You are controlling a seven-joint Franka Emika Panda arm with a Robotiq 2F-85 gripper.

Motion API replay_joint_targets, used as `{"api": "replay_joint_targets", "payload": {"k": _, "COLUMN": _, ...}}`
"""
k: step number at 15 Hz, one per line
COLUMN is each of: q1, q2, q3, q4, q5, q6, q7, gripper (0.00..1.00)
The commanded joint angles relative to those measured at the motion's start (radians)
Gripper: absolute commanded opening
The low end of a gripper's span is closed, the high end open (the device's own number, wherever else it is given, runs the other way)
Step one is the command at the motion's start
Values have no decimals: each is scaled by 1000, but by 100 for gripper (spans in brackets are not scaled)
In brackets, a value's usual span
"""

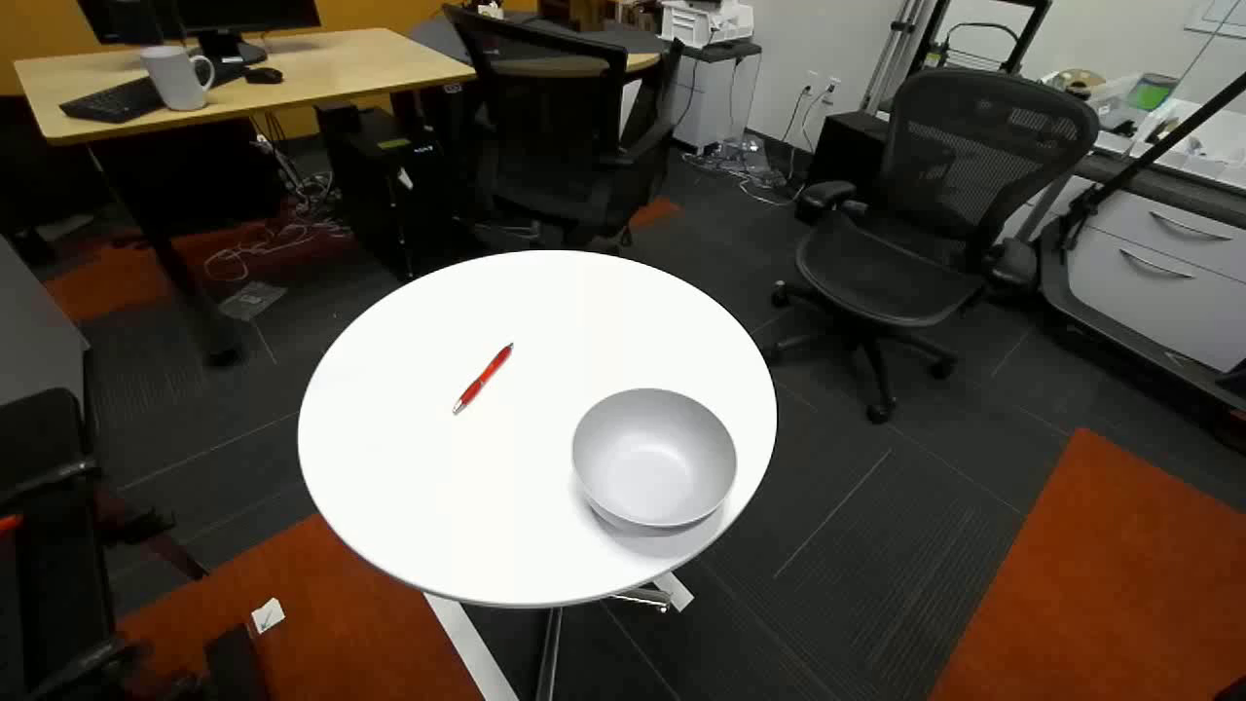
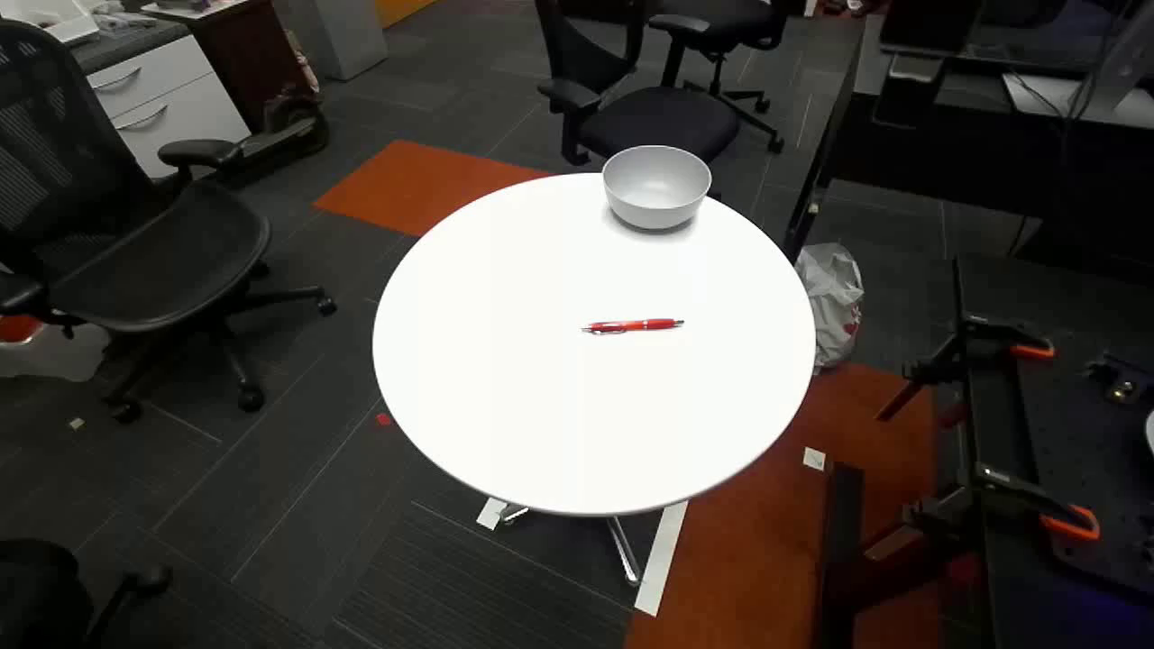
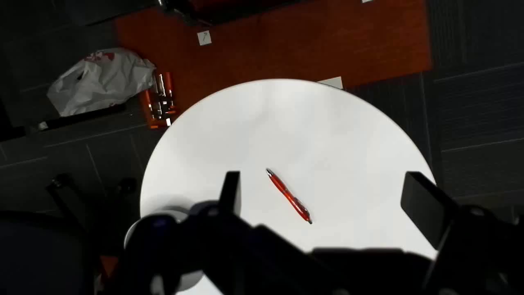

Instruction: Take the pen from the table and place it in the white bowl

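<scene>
The red pen (image 1: 484,378) lies flat on the round white table (image 1: 428,506). It shows in an exterior view (image 2: 633,325) and in the wrist view (image 3: 289,196). The white bowl (image 1: 654,458) stands upright near the table's edge, apart from the pen, with a bare grey inside. An exterior view (image 2: 656,185) also shows it. In the wrist view most of the bowl (image 3: 190,280) is hidden behind the left finger. My gripper (image 3: 322,176) is open and empty above the table. The pen appears between its fingers, nearer the left one. The gripper is at the top edge of both exterior views.
A black mesh chair (image 1: 934,195) stands beside the table. A wood desk (image 1: 331,73) with a mug (image 1: 178,78) is farther back. A black bench (image 2: 1064,433) with orange-tipped clamps and a plastic bag (image 2: 829,297) are near the table.
</scene>
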Motion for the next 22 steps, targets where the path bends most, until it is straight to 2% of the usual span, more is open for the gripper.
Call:
{"api": "replay_joint_targets", "payload": {"k": 1, "q1": 32, "q2": 3, "q3": -29, "q4": 2, "q5": -8, "q6": -3, "q7": 7, "gripper": 100}}
{"api": "replay_joint_targets", "payload": {"k": 5, "q1": 32, "q2": 3, "q3": -29, "q4": 2, "q5": -8, "q6": -2, "q7": 7, "gripper": 100}}
{"api": "replay_joint_targets", "payload": {"k": 12, "q1": 44, "q2": 31, "q3": -62, "q4": -43, "q5": -92, "q6": 141, "q7": -81, "gripper": 100}}
{"api": "replay_joint_targets", "payload": {"k": 17, "q1": 41, "q2": 93, "q3": -133, "q4": -91, "q5": -77, "q6": 328, "q7": -300, "gripper": 100}}
{"api": "replay_joint_targets", "payload": {"k": 22, "q1": 26, "q2": 219, "q3": -209, "q4": -92, "q5": -98, "q6": 488, "q7": -504, "gripper": 100}}
